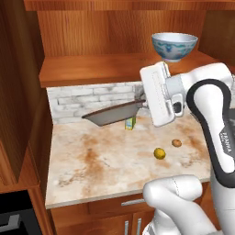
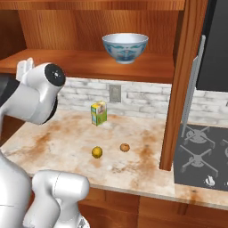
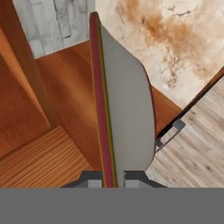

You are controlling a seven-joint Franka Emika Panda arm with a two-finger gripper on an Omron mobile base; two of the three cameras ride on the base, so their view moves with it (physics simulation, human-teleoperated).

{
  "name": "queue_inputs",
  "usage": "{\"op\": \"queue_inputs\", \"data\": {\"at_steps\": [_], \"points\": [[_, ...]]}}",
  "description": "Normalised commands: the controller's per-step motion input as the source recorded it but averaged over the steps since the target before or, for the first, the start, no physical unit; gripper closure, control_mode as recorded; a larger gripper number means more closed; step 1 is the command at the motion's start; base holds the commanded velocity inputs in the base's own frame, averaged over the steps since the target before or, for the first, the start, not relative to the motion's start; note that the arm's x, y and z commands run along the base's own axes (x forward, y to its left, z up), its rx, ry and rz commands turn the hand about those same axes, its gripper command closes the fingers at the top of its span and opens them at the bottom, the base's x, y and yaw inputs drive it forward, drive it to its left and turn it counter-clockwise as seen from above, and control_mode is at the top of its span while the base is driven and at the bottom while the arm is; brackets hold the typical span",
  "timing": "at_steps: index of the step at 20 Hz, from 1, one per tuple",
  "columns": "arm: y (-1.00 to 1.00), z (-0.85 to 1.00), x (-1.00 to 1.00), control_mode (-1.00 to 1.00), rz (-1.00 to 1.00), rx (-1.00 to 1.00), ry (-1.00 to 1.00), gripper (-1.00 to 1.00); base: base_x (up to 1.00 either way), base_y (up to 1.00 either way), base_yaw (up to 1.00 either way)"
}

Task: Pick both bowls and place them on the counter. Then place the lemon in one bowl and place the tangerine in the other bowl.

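My gripper (image 1: pixel 142 104) is shut on the rim of the shallow tan-rimmed bowl (image 1: pixel 110 114), which hangs tilted in the air above the back of the counter (image 1: pixel 92 160). In the hand view the bowl (image 3: pixel 129 109) stands edge-on, its rim pinched in the gripper (image 3: pixel 109 181). The deeper white bowl with blue pattern (image 1: pixel 174 46) (image 2: pixel 125 47) stands upright on the wooden shelf. The lemon (image 1: pixel 159 153) (image 2: pixel 97 152) and the tangerine (image 1: pixel 176 143) (image 2: pixel 125 147) lie close together on the counter (image 2: pixel 67 142), below and right of the held bowl.
An upright yellow-green carton (image 1: pixel 131 123) (image 2: pixel 99 113) stands by the brick backsplash, just under the held bowl. A wooden cabinet wall (image 2: pixel 178 89) bounds the counter on the right, with a stove (image 2: pixel 200 156) beyond it. The wooden shelf (image 1: pixel 92 69) overhangs the back.
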Motion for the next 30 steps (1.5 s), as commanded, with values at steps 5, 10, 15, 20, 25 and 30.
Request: {"op": "queue_inputs", "data": {"at_steps": [5, 10, 15, 20, 25, 30], "points": [[-0.18, -0.74, -0.02, -1.00, 0.02, -0.04, 0.00, 1.00, 0.00, 0.00, 0.00], [-0.06, -0.66, 0.13, -1.00, 0.05, 0.00, 0.00, 1.00, 0.00, 0.00, 0.00], [0.04, -0.58, 0.11, -1.00, 0.17, 0.00, -0.11, 1.00, 0.00, 0.00, 0.00], [0.00, -0.54, 0.28, -1.00, 0.15, -0.01, -0.14, 1.00, 0.00, 0.00, 0.00], [-0.02, -0.39, 0.35, -1.00, 0.09, -0.01, -0.14, 1.00, 0.00, 0.00, 0.00], [-0.01, -0.42, 0.36, -1.00, 0.06, -0.05, -0.11, 1.00, 0.00, 0.00, 0.00]]}}
